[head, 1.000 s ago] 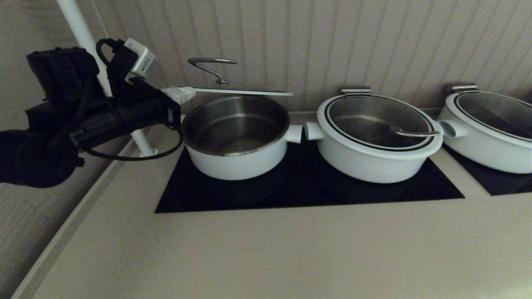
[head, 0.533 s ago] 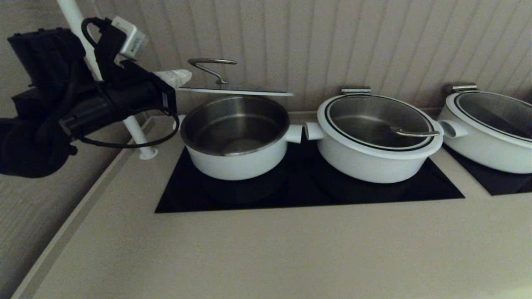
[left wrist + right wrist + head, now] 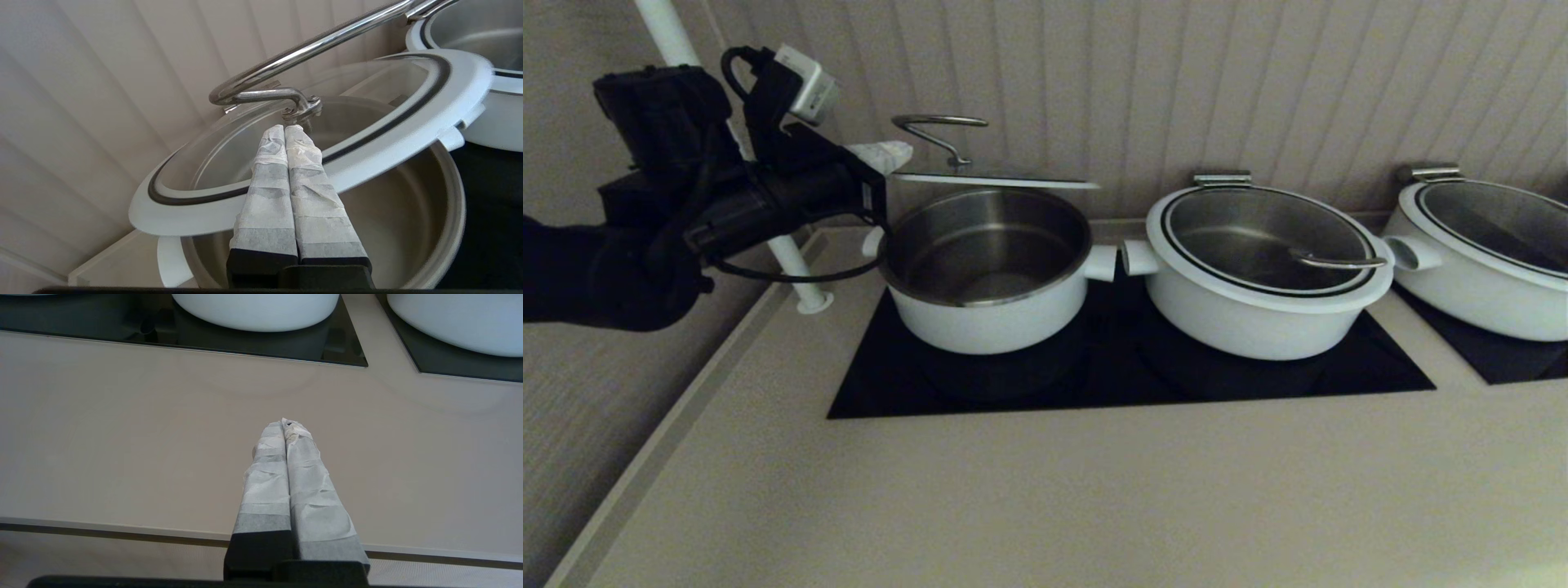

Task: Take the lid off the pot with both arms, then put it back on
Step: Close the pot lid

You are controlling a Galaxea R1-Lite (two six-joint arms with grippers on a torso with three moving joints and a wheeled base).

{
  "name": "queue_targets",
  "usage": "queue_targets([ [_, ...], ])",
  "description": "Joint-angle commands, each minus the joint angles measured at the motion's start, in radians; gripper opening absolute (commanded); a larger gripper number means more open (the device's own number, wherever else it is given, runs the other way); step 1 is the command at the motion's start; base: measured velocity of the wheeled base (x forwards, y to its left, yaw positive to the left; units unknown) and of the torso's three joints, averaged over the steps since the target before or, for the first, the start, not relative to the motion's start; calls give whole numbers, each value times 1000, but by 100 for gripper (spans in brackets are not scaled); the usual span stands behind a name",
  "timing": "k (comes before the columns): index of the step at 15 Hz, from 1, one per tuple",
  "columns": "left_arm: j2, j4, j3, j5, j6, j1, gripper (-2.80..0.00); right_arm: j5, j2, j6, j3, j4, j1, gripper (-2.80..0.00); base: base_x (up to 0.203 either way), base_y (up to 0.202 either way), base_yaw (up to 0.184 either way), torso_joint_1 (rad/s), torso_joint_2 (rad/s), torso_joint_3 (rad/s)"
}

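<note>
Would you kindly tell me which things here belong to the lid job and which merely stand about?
Job: raised lid, open pot, left gripper at the lid, right gripper over the counter.
Bystanders: middle pot, right pot, black cooktop.

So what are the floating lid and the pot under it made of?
The lid looks like clear glass, since you see the pot through it, with a matte white rim and a shiny steel handle. The pot seems glossy white outside, perhaps enamel, and brushed steel inside. The left gripper has paper-like wrapped fingers.
</note>
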Motion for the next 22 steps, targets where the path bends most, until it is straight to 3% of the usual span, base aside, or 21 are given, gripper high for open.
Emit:
queue_targets([
  [1, 37, -5, -23, -2, 1, 0, -280, 1, 0, -1, 0, -1, 0, -280, 0, 0, 0, 0, 0, 0],
  [16, 7, -14, 117, -2, 9, 0, -280, 1, 0, -1, 0, -1, 0, -280, 0, 0, 0, 0, 0, 0],
  [22, -3, -120, 236, 1, 0, 0, -280, 1, 0, -1, 0, -1, 0, -280, 0, 0, 0, 0, 0, 0],
])
